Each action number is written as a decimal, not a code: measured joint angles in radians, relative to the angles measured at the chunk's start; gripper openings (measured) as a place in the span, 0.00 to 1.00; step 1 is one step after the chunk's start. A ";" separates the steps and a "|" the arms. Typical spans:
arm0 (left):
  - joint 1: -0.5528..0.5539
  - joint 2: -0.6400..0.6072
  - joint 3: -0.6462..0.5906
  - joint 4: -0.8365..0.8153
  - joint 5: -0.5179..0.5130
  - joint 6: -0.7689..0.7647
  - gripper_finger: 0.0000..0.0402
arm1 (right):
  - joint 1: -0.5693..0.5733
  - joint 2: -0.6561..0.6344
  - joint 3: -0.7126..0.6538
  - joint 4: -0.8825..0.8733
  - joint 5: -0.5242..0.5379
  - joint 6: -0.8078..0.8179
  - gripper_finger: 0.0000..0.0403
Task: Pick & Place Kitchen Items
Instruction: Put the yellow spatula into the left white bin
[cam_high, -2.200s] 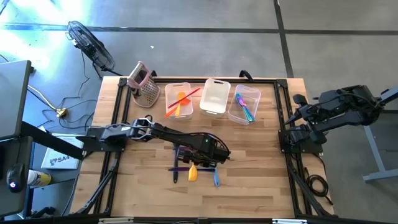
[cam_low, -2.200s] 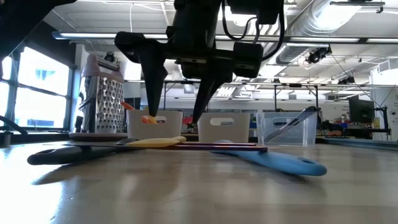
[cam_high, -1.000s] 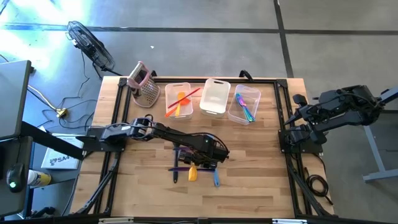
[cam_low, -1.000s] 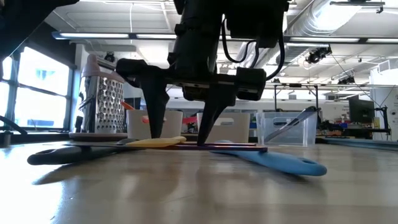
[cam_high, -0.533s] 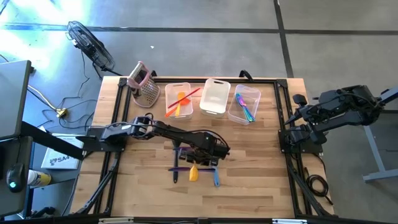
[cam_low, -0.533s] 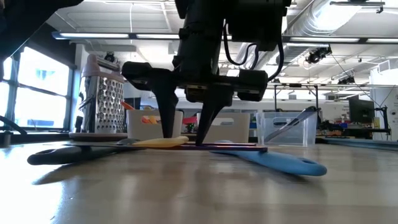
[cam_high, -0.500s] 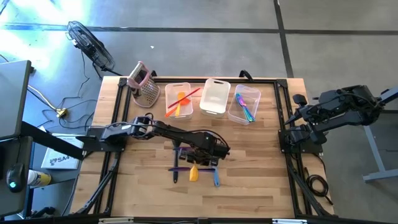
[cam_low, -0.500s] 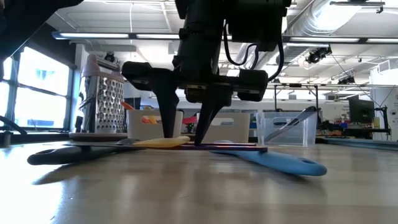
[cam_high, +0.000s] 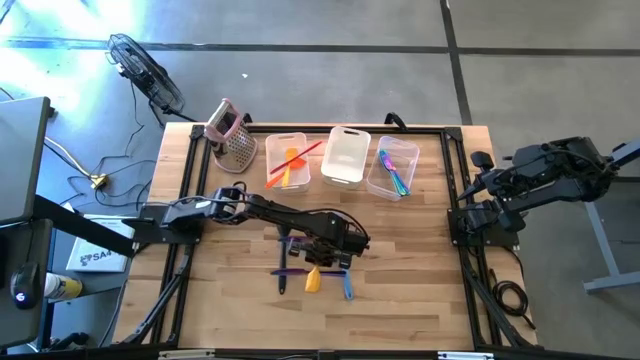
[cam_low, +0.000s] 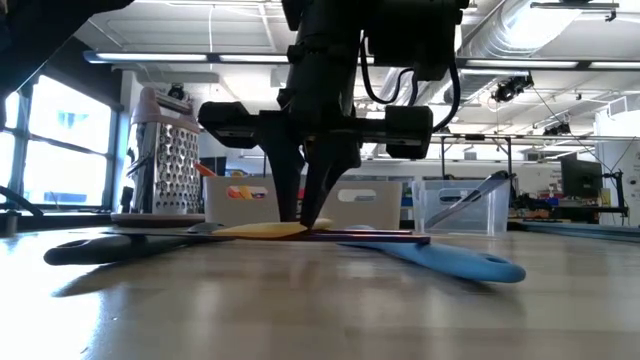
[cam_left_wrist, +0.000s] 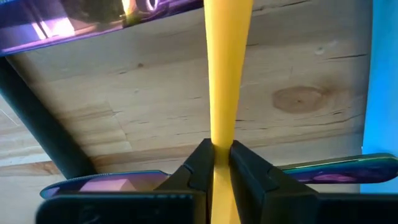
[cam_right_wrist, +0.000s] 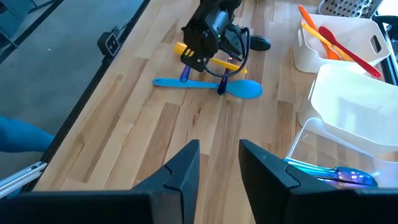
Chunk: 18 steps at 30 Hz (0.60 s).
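Two dark fingers of the left gripper pinch the handle of the yellow utensil, jaws nearly shut with the handle running straight between them. Utensil lies flat on the wooden surface, mid-table, crossing a purple utensil and just beside a blue spoon. In the low view the jaws come straight down onto the yellow handle. Right gripper hangs off the table's right edge, jaws partly open, holding nothing. Three bins along the far side: orange and red utensils in the left bin, middle bin, blue-green ones in the right bin. Grater at far-left corner.
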 joint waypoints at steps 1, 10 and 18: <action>0.000 0.000 0.000 0.000 0.000 0.000 0.08 | 0.000 0.000 0.000 0.000 0.000 0.000 0.26; 0.000 0.000 0.000 0.000 0.000 0.000 0.07 | 0.000 0.000 0.000 0.000 0.000 0.000 0.26; -0.001 0.000 0.000 0.004 -0.017 0.003 0.07 | 0.000 0.000 0.000 0.000 0.000 0.000 0.26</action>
